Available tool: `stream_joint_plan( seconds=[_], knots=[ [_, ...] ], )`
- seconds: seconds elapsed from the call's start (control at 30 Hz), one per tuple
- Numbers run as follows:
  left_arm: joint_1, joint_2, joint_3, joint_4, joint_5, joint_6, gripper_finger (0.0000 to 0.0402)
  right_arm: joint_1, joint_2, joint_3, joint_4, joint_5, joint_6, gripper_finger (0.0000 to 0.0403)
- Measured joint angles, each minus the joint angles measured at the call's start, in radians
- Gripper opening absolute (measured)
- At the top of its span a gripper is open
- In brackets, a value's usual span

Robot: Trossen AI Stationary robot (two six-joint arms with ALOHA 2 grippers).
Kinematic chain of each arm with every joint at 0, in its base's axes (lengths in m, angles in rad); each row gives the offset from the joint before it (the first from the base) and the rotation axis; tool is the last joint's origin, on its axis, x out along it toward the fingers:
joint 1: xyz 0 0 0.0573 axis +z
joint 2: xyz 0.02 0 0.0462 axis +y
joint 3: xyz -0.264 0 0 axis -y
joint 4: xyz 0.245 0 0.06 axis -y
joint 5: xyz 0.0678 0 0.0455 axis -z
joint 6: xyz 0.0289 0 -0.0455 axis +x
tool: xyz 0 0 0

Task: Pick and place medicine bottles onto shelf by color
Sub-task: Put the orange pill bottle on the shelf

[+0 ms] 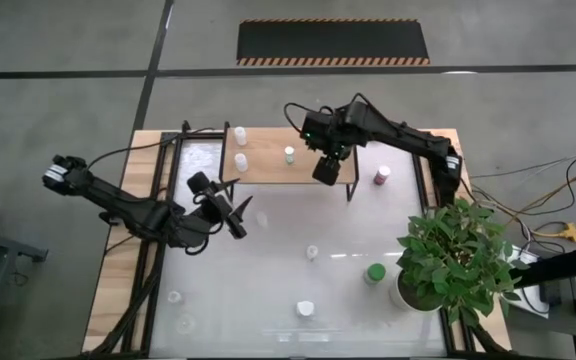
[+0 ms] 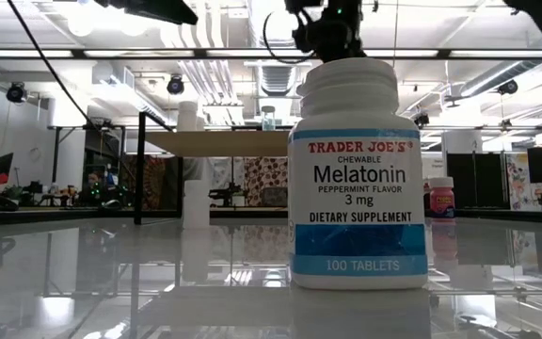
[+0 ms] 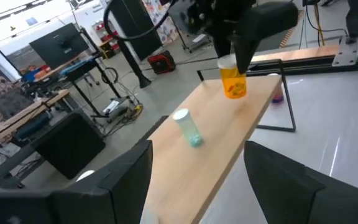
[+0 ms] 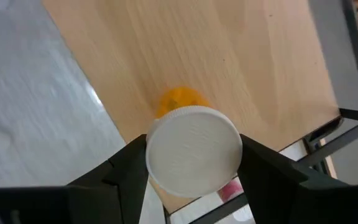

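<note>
The shelf (image 1: 268, 140) is a light-wood board on black legs at the table's far side. Two white bottles (image 1: 239, 137) (image 1: 240, 161) stand on its left end and a clear one with green contents (image 1: 289, 155) near its middle. My right gripper (image 1: 326, 170) is over the shelf's right end, shut on the orange bottle (image 3: 233, 81). My left gripper (image 1: 238, 215) stands open and holds nothing, over the table near the shelf's left front leg. It points toward the shelf. My right gripper pinches the orange bottle's white cap (image 4: 194, 149) between its two fingers, one on each side. The fingers come from above, pointing steeply down. The bottle hangs upright below them over the board (image 4: 229, 56). Whether its base touches the wood I cannot tell.
A pink bottle (image 1: 381, 176) stands on the table right of the shelf. A green-capped bottle (image 1: 374, 272) stands beside the potted plant (image 1: 458, 255). A white melatonin bottle (image 2: 358, 174) stands near the front edge, and clear bottles (image 1: 312, 252) (image 1: 173, 297) are scattered on the glossy tabletop.
</note>
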Motion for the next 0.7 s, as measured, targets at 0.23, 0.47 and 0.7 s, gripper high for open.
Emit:
stream_joint_plan(
  seconds=[0.23, 0.47, 0.7],
  knots=[
    [-0.001, -0.016, -0.009, 0.001, 0.003, 0.006, 0.0235, -0.023, 0.029, 0.008, -0.015, 0.001, -0.003, 0.0205],
    [-0.001, -0.016, -0.009, 0.002, 0.003, 0.024, 0.0235, -0.025, 0.03, 0.007, 0.004, 0.002, -0.013, 0.0226],
    [-0.001, -0.015, -0.009, 0.005, 0.003, 0.027, 0.0235, -0.029, 0.03, 0.01, 0.016, 0.002, -0.002, 0.0274]
  ],
)
